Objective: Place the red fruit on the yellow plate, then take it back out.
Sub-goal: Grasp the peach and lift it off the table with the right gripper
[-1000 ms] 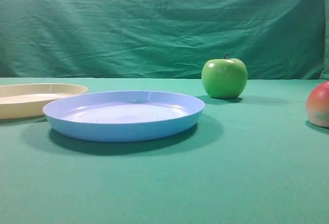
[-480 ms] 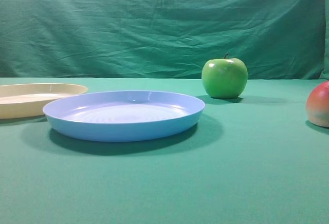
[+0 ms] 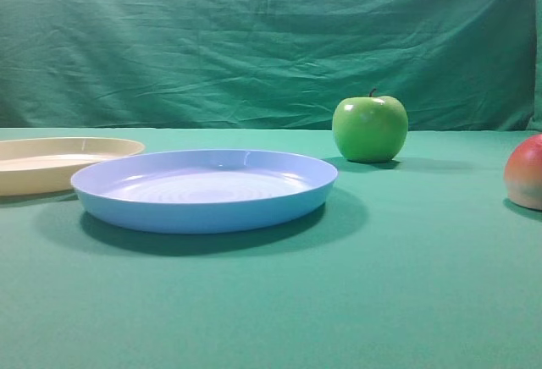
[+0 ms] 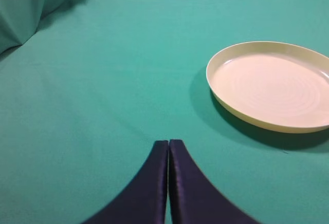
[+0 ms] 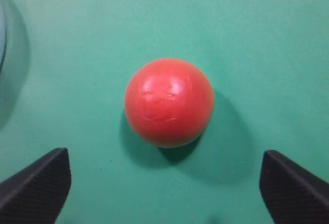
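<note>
Red fruit (image 5: 169,102) sits on the desk, centred under my wide-spread right pincer (image 5: 167,183); left pincer (image 4: 168,154) is pressed closed. I'd worry: a skewed descent could roll the fruit away.

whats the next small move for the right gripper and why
Probably lower the right gripper straight down around the red fruit. Its jaws stand wide open above the fruit, which sits free on the green cloth centred between them, and the yellow plate is empty.
</note>
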Robot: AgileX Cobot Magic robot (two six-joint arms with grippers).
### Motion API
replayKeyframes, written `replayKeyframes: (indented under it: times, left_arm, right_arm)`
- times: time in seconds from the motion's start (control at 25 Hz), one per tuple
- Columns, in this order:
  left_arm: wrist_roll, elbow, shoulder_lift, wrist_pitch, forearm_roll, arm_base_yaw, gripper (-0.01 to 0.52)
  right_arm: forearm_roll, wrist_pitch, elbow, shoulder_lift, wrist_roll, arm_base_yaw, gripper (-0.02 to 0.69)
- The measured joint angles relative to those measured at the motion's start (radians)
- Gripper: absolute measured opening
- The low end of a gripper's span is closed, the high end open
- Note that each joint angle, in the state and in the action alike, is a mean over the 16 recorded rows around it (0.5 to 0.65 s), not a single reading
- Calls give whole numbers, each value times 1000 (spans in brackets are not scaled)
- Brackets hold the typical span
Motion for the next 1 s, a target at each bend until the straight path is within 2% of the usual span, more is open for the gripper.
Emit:
replayKeyframes:
  times: [0.28, 0.48, 0.6, 1.0]
  left_arm:
    - [0, 0, 0, 0, 0, 0, 0]
    - [0, 0, 0, 0, 0, 0, 0]
    - [0, 0, 0, 0, 0, 0, 0]
    - [0, 0, 0, 0, 0, 0, 0]
  right_arm:
    - [13, -8, -92, 216, -18, 0, 666]
    - [15, -16, -136, 321, -39, 0, 624]
    - [17, -20, -154, 359, -50, 0, 564]
    - [26, 32, -247, 401, -74, 0, 293]
